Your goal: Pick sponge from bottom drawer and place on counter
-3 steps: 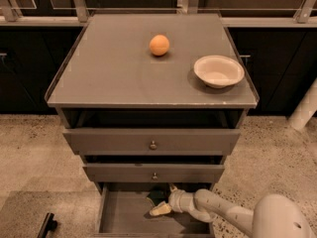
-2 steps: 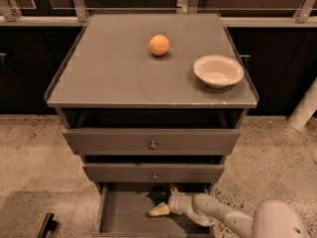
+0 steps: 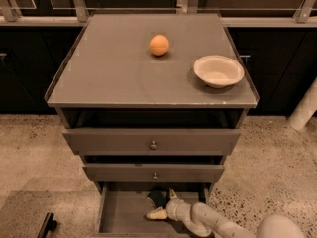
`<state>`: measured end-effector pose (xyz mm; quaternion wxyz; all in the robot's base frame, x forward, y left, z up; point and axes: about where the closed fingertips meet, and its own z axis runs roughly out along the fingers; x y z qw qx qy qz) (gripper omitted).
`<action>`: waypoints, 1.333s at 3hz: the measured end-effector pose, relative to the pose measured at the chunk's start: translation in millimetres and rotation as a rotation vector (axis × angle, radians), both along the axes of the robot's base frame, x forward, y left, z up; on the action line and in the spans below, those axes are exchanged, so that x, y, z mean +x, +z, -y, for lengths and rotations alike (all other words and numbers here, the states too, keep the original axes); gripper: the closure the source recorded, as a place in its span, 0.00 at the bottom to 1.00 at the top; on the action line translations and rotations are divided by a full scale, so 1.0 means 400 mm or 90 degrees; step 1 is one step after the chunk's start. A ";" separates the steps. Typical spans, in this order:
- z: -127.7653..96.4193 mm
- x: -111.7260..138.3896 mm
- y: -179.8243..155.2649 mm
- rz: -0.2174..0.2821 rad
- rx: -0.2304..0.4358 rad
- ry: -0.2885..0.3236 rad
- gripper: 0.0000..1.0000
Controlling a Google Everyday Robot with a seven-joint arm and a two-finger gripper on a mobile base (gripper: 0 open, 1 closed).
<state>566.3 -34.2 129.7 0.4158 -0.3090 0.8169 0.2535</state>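
The bottom drawer (image 3: 116, 213) is pulled open at the foot of the cabinet. The sponge (image 3: 157, 198) lies in it as a small dark patch near the back, just under the middle drawer's front. My gripper (image 3: 164, 204) reaches into the drawer from the right, at the sponge. Its fingers are spread, one pale tip (image 3: 155, 214) in front of the sponge and one behind to the right. The sponge rests on the drawer floor. The counter (image 3: 114, 73) is the grey-brown cabinet top above.
An orange (image 3: 159, 44) sits at the counter's back middle and a white bowl (image 3: 218, 71) at its right. The top drawer (image 3: 124, 141) and middle drawer (image 3: 124, 173) stand slightly pulled out above my arm (image 3: 213, 223). Speckled floor surrounds the cabinet.
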 end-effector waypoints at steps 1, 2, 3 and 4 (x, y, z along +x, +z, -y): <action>-0.011 -0.013 -0.022 -0.008 0.008 -0.003 0.00; -0.011 -0.013 -0.022 -0.008 0.008 -0.003 0.19; -0.011 -0.013 -0.022 -0.008 0.008 -0.003 0.43; -0.011 -0.013 -0.022 -0.008 0.008 -0.003 0.66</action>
